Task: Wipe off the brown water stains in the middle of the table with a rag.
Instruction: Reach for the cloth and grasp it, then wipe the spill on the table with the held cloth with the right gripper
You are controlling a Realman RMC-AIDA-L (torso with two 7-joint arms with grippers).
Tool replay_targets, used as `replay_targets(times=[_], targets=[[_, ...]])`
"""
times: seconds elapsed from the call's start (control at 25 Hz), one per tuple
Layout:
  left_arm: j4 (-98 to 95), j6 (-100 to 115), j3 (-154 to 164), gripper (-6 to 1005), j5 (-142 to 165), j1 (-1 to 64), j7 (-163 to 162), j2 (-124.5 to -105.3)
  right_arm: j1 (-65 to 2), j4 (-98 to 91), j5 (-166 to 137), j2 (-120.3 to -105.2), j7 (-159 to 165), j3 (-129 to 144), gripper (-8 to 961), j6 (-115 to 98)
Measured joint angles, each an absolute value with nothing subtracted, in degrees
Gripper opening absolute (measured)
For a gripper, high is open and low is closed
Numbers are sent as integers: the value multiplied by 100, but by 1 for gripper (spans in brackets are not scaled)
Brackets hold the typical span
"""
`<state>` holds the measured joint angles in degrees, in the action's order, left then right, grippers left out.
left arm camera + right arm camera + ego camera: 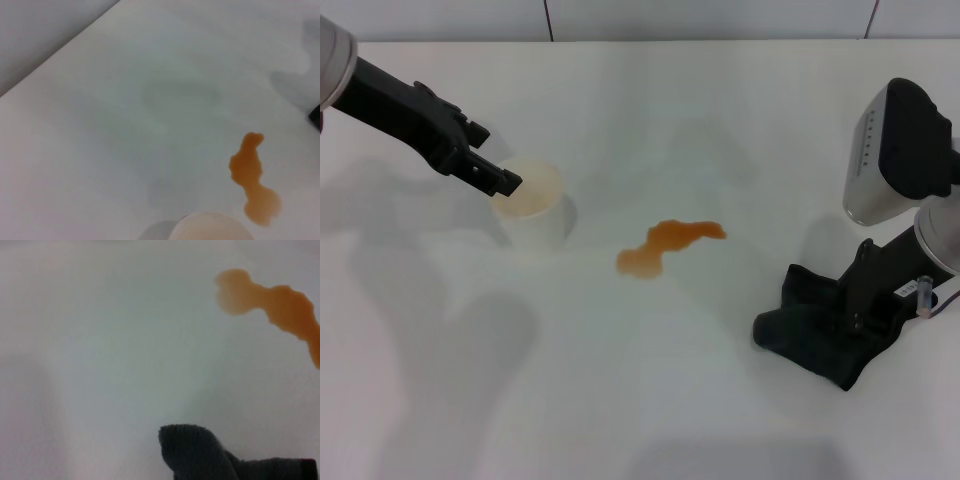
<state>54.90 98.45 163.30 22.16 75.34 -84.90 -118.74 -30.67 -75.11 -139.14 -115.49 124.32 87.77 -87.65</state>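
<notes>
Our right claw (852, 318) is low over the worktop (650, 120) near its right edge, and it seems to pinch the rag (810, 325). We see this dark cloth lying bunched on the surface under the claw, with one rounded fold pointing toward the middle; the right wrist view shows that fold (200, 452) too. We find the brown water stains (665, 243) in the middle of the worktop, a wavy orange puddle, well apart from the rag and not touched by it. Our left claw (492, 177) hangs over the rim of a white paper cup (532, 205), which stands left of the stains; its fingers are spread.
</notes>
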Motion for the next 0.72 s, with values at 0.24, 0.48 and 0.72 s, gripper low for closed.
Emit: replay_targets(times=[0.24, 0.48, 0.72], targets=[[5470, 9843, 16330, 861, 2218, 7543, -8490, -11878, -3114, -7514, -13848, -11564, 12432, 8788, 134, -8720], [5355, 9843, 16330, 862, 2223, 7550, -8490, -11882, -3171, -7515, -13562, -11586, 12433, 8960, 136, -8156], [5314, 9807, 16330, 862, 2225, 7568, -8490, -11883, -3215, -7484, -13414, -11583, 12434, 9405, 137, -7399]])
